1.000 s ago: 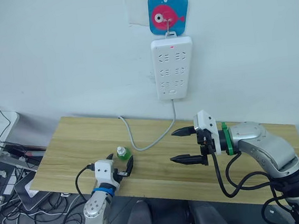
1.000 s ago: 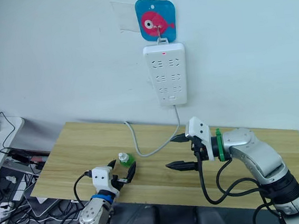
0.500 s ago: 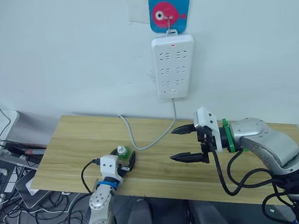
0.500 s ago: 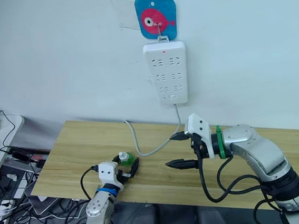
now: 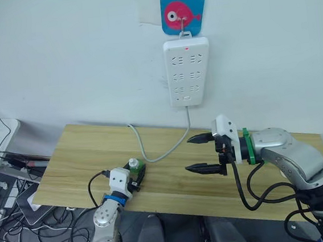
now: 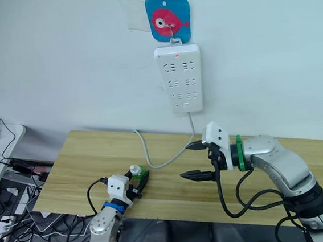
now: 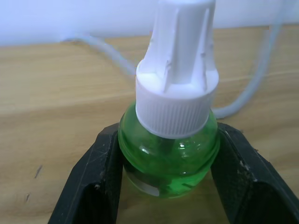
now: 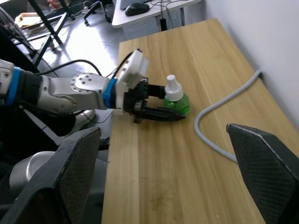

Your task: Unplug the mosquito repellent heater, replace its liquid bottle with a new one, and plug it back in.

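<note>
The left gripper (image 7: 168, 186) is clamped on the green liquid bottle (image 7: 170, 154), which stands upright on the wooden table (image 5: 84, 148). The right gripper (image 5: 202, 152) hangs above the table with its fingers wide apart, holding nothing. I see no heater at the power strip (image 5: 187, 71) on the wall, so the unplugging seems done, while the bottle change and plugging back probably remain.

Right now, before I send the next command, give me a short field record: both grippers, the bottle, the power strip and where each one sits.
left gripper: shut on the small green liquid bottle with a white ribbed cap, fingers on both sides of its body
bottle: upright on the light wooden table, left of its centre
right gripper: open, holding nothing, above the table's middle
long white power strip: hanging on the wall
grey cable: runs from the strip down across the table
</note>
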Controlling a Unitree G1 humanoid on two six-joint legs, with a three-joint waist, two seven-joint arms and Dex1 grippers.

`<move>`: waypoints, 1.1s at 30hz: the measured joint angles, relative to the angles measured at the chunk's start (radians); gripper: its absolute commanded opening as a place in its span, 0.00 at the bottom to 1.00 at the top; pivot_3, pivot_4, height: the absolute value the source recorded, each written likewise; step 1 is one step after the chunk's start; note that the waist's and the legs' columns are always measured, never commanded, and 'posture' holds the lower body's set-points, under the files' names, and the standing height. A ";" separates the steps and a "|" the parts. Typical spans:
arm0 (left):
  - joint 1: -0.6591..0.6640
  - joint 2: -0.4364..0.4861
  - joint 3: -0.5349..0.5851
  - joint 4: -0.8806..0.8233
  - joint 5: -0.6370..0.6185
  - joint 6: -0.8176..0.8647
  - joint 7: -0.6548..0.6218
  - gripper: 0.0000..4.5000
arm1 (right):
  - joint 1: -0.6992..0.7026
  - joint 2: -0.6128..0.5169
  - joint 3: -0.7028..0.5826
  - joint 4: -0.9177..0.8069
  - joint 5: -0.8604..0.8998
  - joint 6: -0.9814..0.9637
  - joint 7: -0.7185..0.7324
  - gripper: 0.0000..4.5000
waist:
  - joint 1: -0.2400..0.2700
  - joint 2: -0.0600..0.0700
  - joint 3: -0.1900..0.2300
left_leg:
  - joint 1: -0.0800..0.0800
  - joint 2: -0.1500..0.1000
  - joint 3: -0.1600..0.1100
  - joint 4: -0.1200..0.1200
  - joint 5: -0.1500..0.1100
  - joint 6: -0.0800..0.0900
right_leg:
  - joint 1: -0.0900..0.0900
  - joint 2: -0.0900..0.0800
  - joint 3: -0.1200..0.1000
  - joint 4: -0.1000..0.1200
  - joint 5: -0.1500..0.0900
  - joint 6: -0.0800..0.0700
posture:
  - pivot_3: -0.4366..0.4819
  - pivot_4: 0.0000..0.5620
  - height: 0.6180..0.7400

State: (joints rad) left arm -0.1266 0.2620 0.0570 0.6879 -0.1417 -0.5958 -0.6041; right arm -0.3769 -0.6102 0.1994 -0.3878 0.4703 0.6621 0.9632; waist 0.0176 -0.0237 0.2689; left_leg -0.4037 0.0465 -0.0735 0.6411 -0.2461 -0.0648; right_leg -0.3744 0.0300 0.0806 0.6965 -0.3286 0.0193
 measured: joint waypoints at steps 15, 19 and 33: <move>-0.278 0.156 -0.220 -0.305 -0.167 0.451 -0.624 0.50 | 0.092 0.119 -0.013 0.012 -0.073 -0.148 -0.138 1.00 | 0.004 0.001 -0.002 | -0.010 -0.001 -0.010 0.001 0.009 -0.015 | -0.006 0.000 -0.012 0.002 0.000 0.000 | 0.54 0.32 1.00; -0.404 0.140 -0.240 -0.212 -0.156 0.458 -0.707 0.50 | 0.097 0.169 0.007 0.044 -0.119 -0.177 -0.189 1.00 | -0.002 0.001 -0.003 | -0.015 -0.001 -0.010 0.002 0.010 -0.017 | -0.011 0.000 -0.012 0.003 0.001 -0.001 | 0.51 0.31 1.00; -0.555 0.063 -0.249 -0.010 -0.093 0.388 -0.803 0.50 | 0.089 0.272 0.031 0.060 -0.179 -0.213 -0.290 0.71 | -0.046 0.001 -0.004 | -0.015 -0.002 -0.010 0.004 0.013 -0.021 | -0.014 0.000 -0.012 0.012 0.001 -0.001 | 0.48 0.28 1.00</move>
State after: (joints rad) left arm -0.6814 0.3246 -0.1917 0.6776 -0.2348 -0.2082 -1.4072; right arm -0.2883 -0.3380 0.2306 -0.3279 0.2909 0.4489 0.6728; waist -0.0281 -0.0230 0.2648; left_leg -0.4189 0.0449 -0.0833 0.6453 -0.2335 -0.0857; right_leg -0.3885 0.0295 0.0688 0.7088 -0.3280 0.0184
